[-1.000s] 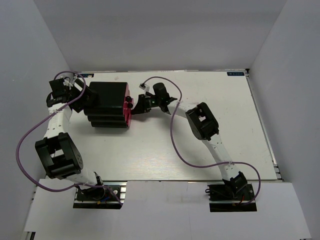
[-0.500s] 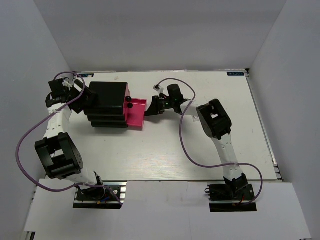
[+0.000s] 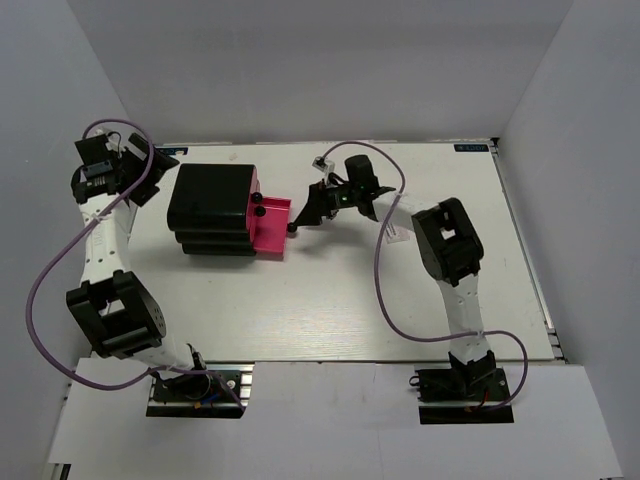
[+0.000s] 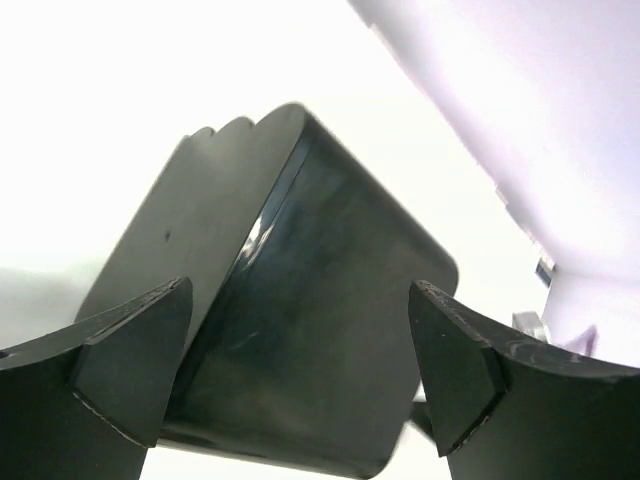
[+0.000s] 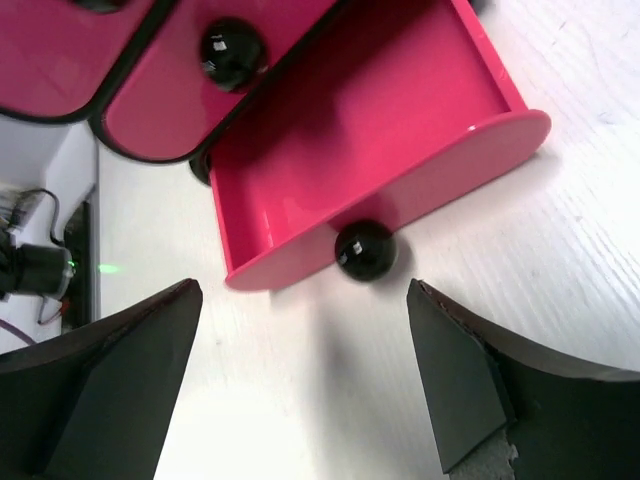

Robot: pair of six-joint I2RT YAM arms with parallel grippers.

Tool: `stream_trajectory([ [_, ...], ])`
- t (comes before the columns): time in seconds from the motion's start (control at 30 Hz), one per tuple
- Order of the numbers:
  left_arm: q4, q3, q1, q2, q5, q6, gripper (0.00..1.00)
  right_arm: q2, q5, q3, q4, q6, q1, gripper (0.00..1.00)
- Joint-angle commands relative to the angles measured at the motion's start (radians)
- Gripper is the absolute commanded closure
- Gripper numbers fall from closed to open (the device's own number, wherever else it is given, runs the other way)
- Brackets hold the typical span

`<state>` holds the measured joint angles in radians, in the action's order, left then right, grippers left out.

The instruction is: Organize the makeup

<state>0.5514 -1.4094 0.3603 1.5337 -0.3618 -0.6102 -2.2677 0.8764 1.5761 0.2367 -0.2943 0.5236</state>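
A small flat makeup packet lies on the table beside my right arm. The black box (image 3: pixel 210 205) stands at the back left with one pink drawer (image 3: pixel 272 228) pulled out and nothing in it. In the right wrist view the drawer's front wall (image 5: pixel 420 195) and its black knob (image 5: pixel 364 250) lie just ahead of my right gripper (image 5: pixel 300 380), which is open and not touching the knob. From above, the right gripper (image 3: pixel 305 212) sits right of the drawer. My left gripper (image 3: pixel 153 175) is open, left of the box and apart from it; its view shows the box's black back (image 4: pixel 300 300) between the fingers.
Two shut pink drawers (image 5: pixel 150 90) with black knobs (image 5: pixel 231 50) sit above the open one. White walls stand close behind and beside the table (image 3: pixel 400 290). Purple cables loop from both arms.
The right gripper pulled the pink drawer out to the right by its knob, then opened and let go. The left gripper drew back leftward off the box.
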Motion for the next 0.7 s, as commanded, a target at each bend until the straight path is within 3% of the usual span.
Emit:
stream_trajectory([
  [0.0,0.062,-0.107,0.018,-0.024,0.066,-0.026,0.02,0.173,-0.107,-0.031,-0.136,0.222,-0.007,0.11],
  [0.07,0.079,-0.126,0.019,-0.038,0.076,-0.034,0.02,0.279,-0.254,-0.099,-0.172,0.289,-0.005,0.11],
  [0.1,0.078,-0.123,0.019,-0.064,0.072,-0.037,0.02,0.325,-0.442,-0.138,-0.148,0.355,-0.002,0.11],
  [0.13,0.064,-0.111,0.019,-0.082,0.066,-0.039,0.02,0.412,-0.526,-0.228,-0.116,0.377,-0.007,0.11],
  [0.23,-0.049,0.013,0.019,-0.205,-0.050,-0.030,0.02,0.537,-0.822,-0.348,-0.079,0.377,-0.037,0.11],
  [0.27,-0.104,0.061,0.002,-0.245,-0.102,-0.013,0.10,0.553,-0.844,-0.356,-0.103,0.406,-0.059,0.17],
  [0.3,-0.219,0.163,-0.009,-0.324,-0.223,-0.005,0.16,0.572,-0.867,-0.355,-0.190,0.394,-0.069,0.30],
  [0.33,-0.285,0.221,-0.009,-0.369,-0.292,-0.026,0.24,0.580,-0.872,-0.352,-0.235,0.392,-0.097,0.57],
  [0.37,-0.356,0.284,-0.018,-0.410,-0.358,-0.052,0.40,0.592,-0.920,-0.363,-0.293,0.394,-0.096,0.64],
  [0.43,-0.501,0.433,-0.018,-0.528,-0.492,-0.109,0.52,0.645,-0.941,-0.402,-0.338,0.409,-0.099,0.70],
  [0.47,-0.534,0.472,-0.027,-0.562,-0.523,-0.117,0.62,0.663,-0.974,-0.447,-0.336,0.412,-0.099,0.69],
  [0.5,-0.595,0.510,-0.027,-0.593,-0.572,-0.125,0.64,0.684,-0.985,-0.455,-0.341,0.411,-0.096,0.65],
  [0.53,-0.617,0.579,-0.040,-0.659,-0.595,-0.137,0.65,0.682,-0.999,-0.453,-0.376,0.403,-0.100,0.50],
  [0.63,-0.642,0.673,-0.063,-0.774,-0.654,-0.106,0.44,0.634,-1.025,-0.403,-0.477,0.394,-0.112,0.19],
  [0.67,-0.636,0.691,-0.078,-0.803,-0.660,-0.093,0.19,0.608,-1.015,-0.383,-0.493,0.394,-0.117,0.14],
])
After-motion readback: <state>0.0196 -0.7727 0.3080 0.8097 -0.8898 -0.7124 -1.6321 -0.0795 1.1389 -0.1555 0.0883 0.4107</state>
